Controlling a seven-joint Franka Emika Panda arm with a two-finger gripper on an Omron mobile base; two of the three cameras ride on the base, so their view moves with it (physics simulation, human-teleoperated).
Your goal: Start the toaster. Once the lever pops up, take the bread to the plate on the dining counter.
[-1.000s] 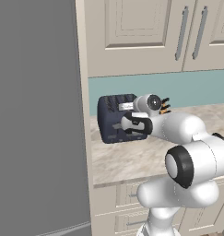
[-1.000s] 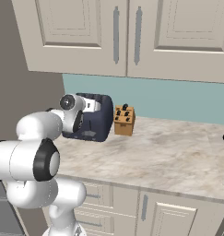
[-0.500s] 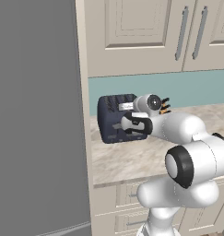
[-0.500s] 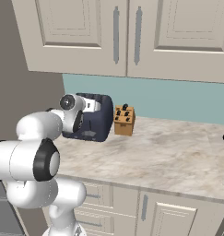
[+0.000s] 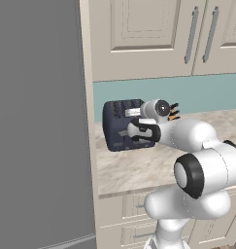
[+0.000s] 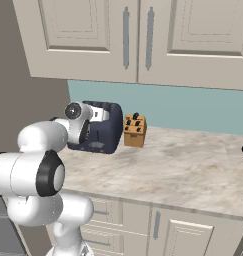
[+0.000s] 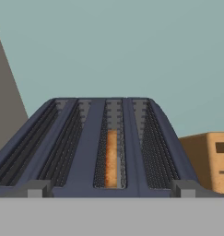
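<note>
Navy-blue and boxy, the toaster [image 5: 123, 125] sits at the left end of a marbled counter [image 6: 193, 170], close to the teal back wall and under cream cupboard doors [image 6: 138, 37]. A tall grey panel [image 5: 39, 121] stands just beside the toaster's outer side. On its other side, near but apart from it, is a brown knife block [image 6: 134, 131] with dark handles poking out of the top.

The white arm reaches in from the front, and the claw [image 5: 139, 131] is right up against the toaster's front face — whether it touches the grey lever panel I cannot tell from the base views. Its fingers are spread wide apart and hold nothing.

From the hand view the toaster's four long slots [image 7: 104, 143] run away from the camera, lined with dark mesh. The bread [image 7: 111, 157] is down inside the third slot from the left (a thin golden-brown strip, seen edge-on), sunk below the top rim. The other three slots look dark. A corner of the knife block shows at the right edge of that view, beside the toaster.
</note>
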